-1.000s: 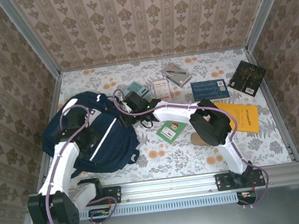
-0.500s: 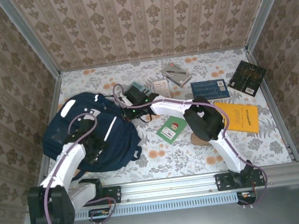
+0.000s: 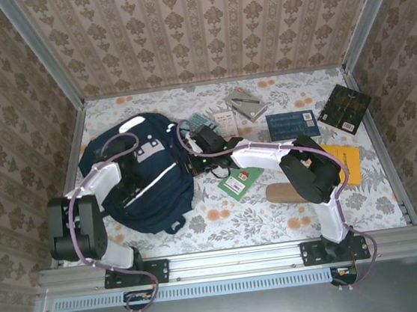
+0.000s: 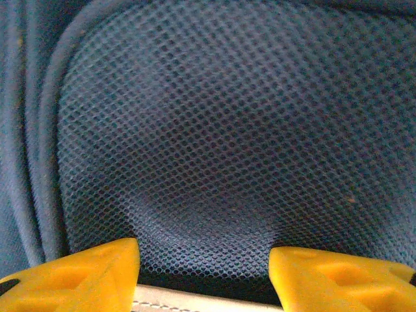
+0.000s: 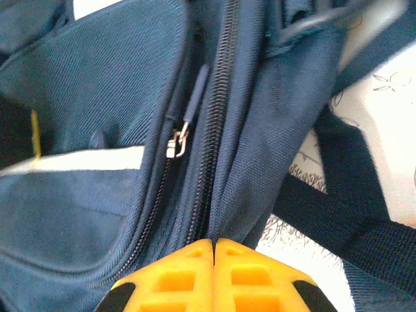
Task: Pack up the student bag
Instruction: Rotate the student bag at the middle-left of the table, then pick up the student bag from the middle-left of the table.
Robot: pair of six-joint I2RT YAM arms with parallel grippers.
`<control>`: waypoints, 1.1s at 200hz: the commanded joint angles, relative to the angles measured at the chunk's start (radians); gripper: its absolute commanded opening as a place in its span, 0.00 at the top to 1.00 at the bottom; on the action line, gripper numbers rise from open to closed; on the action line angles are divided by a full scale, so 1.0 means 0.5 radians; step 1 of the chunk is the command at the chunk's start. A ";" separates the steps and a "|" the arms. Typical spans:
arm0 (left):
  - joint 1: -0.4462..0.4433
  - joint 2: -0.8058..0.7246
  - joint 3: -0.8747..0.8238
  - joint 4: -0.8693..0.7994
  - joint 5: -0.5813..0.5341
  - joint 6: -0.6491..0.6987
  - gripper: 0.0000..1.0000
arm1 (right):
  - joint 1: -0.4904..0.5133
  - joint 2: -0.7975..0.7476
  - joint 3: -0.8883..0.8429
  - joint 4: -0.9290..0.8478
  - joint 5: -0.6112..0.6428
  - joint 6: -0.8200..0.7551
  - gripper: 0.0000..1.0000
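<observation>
The student bag (image 3: 158, 207) lies on the left of the bench (image 3: 238, 216). The left pincer (image 3: 129, 189) sits on it, and the right pincer (image 3: 190, 165) is at its right edge.

the student bag (image 3: 161, 206) takes up the left half of the table (image 3: 228, 225) and sits close to the left wall, leaving no lane there. the left gripper (image 4: 203, 266) has its fingers spread hard against the bag's mesh – no room ahead. the right gripper (image 5: 213, 250) is pinched on fabric beside the zip, with a dark strap (image 5: 338, 214) across the cloth to its right. the right arm (image 3: 261, 154) bars the middle, over a green book (image 3: 239, 182). open cloth runs along the near edge – between the bag and a tan object (image 3: 284, 192)
</observation>
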 commanded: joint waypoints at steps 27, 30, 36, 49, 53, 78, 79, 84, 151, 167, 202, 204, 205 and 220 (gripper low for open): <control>0.085 0.276 0.299 0.181 -0.198 0.319 0.36 | 0.237 0.037 0.126 -0.035 -0.207 0.069 1.00; 0.089 0.278 0.317 0.178 -0.196 0.338 0.36 | 0.251 0.052 0.152 -0.046 -0.215 0.070 1.00; 0.089 0.279 0.360 0.166 -0.204 0.370 0.36 | 0.275 0.080 0.197 -0.071 -0.228 0.063 1.00; 0.087 0.265 0.441 0.116 -0.213 0.431 0.34 | 0.314 0.121 0.288 -0.137 -0.227 0.029 1.00; 0.090 0.256 0.461 0.097 -0.213 0.446 0.34 | 0.320 0.123 0.302 -0.156 -0.215 0.024 0.98; 0.047 0.116 0.504 0.046 -0.164 0.524 0.31 | 0.274 0.022 0.224 -0.126 -0.133 0.038 0.76; 0.042 0.109 0.504 0.047 -0.162 0.526 0.31 | 0.264 0.008 0.210 -0.122 -0.126 0.038 0.75; 0.016 0.070 0.498 0.051 -0.152 0.547 0.31 | 0.246 -0.033 0.176 -0.110 -0.106 0.046 0.73; -0.463 -0.096 0.477 0.042 0.035 0.765 0.35 | -0.058 -0.533 -0.338 -0.003 0.080 0.095 0.52; -0.579 -0.088 0.482 0.026 0.054 0.805 0.37 | -0.097 -0.597 -0.439 0.031 0.113 0.116 0.52; -0.772 -0.002 0.482 0.039 0.087 0.892 0.39 | -0.154 -0.703 -0.627 0.141 0.167 0.192 0.53; -0.781 0.006 0.488 0.035 0.088 0.892 0.40 | -0.155 -0.707 -0.632 0.143 0.166 0.191 0.53; -0.786 0.010 0.492 0.032 0.089 0.894 0.41 | -0.156 -0.708 -0.633 0.143 0.168 0.191 0.53; -0.854 0.064 0.521 0.002 0.066 0.937 0.42 | -0.157 -0.720 -0.654 0.147 0.178 0.189 0.53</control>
